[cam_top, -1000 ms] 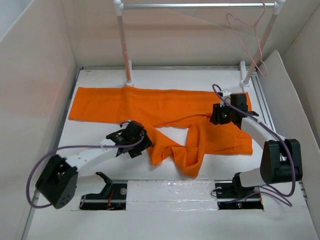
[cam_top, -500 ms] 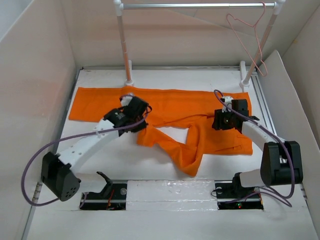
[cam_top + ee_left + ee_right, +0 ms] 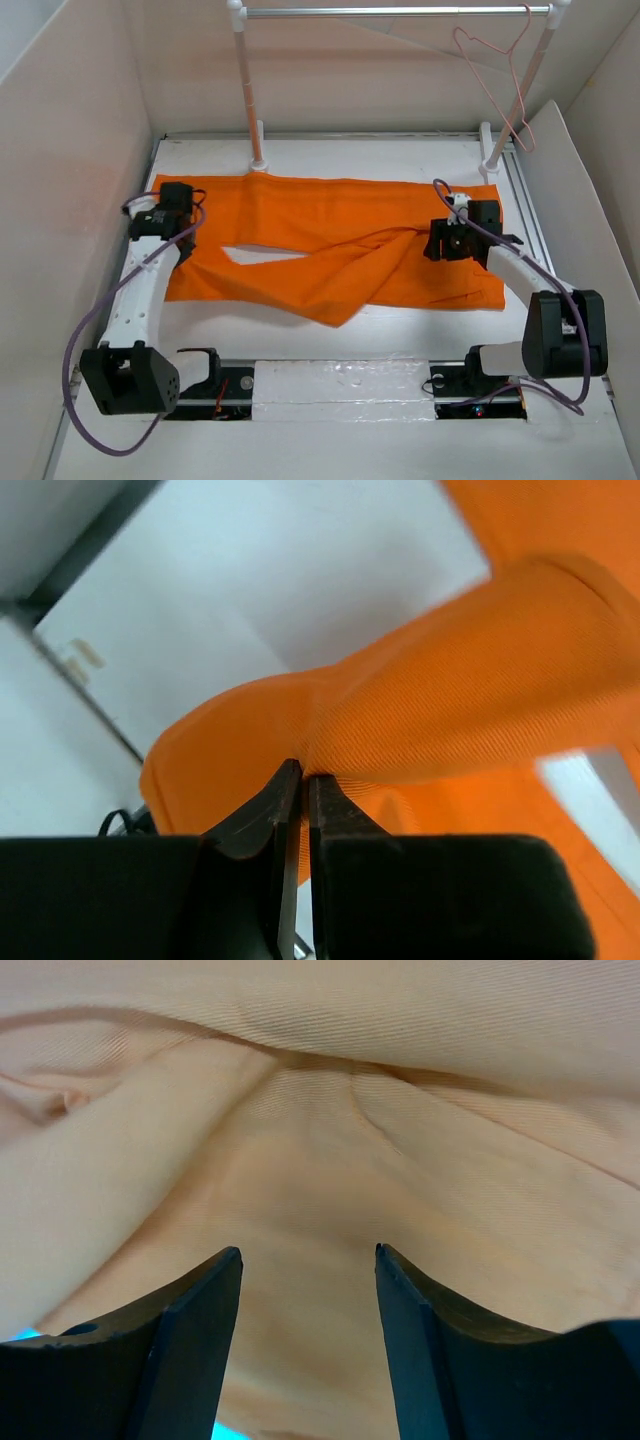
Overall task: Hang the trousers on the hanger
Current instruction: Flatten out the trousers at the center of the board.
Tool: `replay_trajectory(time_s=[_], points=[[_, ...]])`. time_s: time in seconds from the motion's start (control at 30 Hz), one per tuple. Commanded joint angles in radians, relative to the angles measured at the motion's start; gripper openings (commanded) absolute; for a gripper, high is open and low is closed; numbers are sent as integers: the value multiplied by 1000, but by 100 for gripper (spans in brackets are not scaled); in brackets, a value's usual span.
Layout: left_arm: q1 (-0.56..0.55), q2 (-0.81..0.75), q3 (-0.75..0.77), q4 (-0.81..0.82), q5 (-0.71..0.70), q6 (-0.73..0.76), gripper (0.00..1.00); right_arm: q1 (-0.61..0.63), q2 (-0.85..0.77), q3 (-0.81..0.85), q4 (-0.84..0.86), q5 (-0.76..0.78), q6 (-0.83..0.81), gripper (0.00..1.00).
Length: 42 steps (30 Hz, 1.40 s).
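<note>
As I reach out from the near edge of the tabletop [image 3: 400, 322], the first thing I meet is the trousers [image 3: 340, 240]. They are orange and lie flat across the middle, from close to the left edge almost to the right edge. One loose fold sags to a point toward the near edge, around the centre. My left gripper [image 3: 303, 772] is by the left edge, at the left end of the cloth. Its jaws are pressed together with a pinch of the orange fabric caught at the tips, and the cloth rises in a rounded ridge just beyond them. My right gripper [image 3: 308, 1255] is over the right end of the trousers, near the right edge. Its fingers [image 3: 190, 1310] stand well apart with nothing between them, and the creased fabric lies just beyond their tips. Farther back, the silver rail [image 3: 390, 12] spans the far edge on two white posts [image 3: 245, 90]. The hanger [image 3: 512, 80], thin pale pink wire, hangs by its hook from the rail's right end above the far-right corner, beside the right post and well apart from the trousers and both grippers.
</note>
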State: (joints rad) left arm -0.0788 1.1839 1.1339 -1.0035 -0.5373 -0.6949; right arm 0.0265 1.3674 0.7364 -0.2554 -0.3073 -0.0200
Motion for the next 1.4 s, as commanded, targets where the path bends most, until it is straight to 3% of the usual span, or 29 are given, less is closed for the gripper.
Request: replay_trajectory(time_s=[0.0, 0.03, 0.1, 0.17, 0.2, 0.23, 0.37, 0.47, 0.57, 0.63, 0.73, 0.87, 1.13, 1.23, 1.37], points=[[205, -90, -2, 40, 5, 22, 0, -28, -91, 46, -66, 16, -38, 62], [334, -157, 6, 107, 73, 41, 7, -42, -125, 55, -93, 36, -46, 63], [398, -153, 50, 97, 62, 8, 9, -42, -157, 64, -117, 43, -49, 64], [398, -126, 111, 109, 78, -64, 25, -56, -180, 70, -142, 65, -52, 65], [398, -115, 128, 130, 123, -61, 53, -65, -189, 77, -169, 80, -49, 65], [398, -90, 144, 208, 226, -36, 61, -65, -204, 75, -191, 89, -46, 66], [361, -104, 91, 371, 367, -26, 77, -170, -238, 23, -211, 86, -37, 67], [283, -135, -3, 486, 521, 14, 77, -308, -264, -29, -241, 96, -43, 67], [134, -167, -135, 591, 628, 26, 74, -431, -324, -46, -297, 137, -58, 67], [1, -153, -183, 646, 643, 26, 74, -499, -359, -46, -326, 206, -57, 68], [-117, -106, -213, 660, 622, 49, 74, -499, -367, -40, -357, 231, -38, 71], [-127, -118, -276, 697, 690, 86, 74, -499, -297, -41, -401, 215, 15, 71], [-137, -153, -315, 700, 740, 159, 74, -510, -199, -118, -273, 203, 166, 67], [-194, -136, -315, 695, 720, 150, 73, -510, -128, -132, -190, 139, 224, 50], [-216, -133, -304, 697, 718, 140, 73, -522, -59, -100, -143, 126, 249, 14]])
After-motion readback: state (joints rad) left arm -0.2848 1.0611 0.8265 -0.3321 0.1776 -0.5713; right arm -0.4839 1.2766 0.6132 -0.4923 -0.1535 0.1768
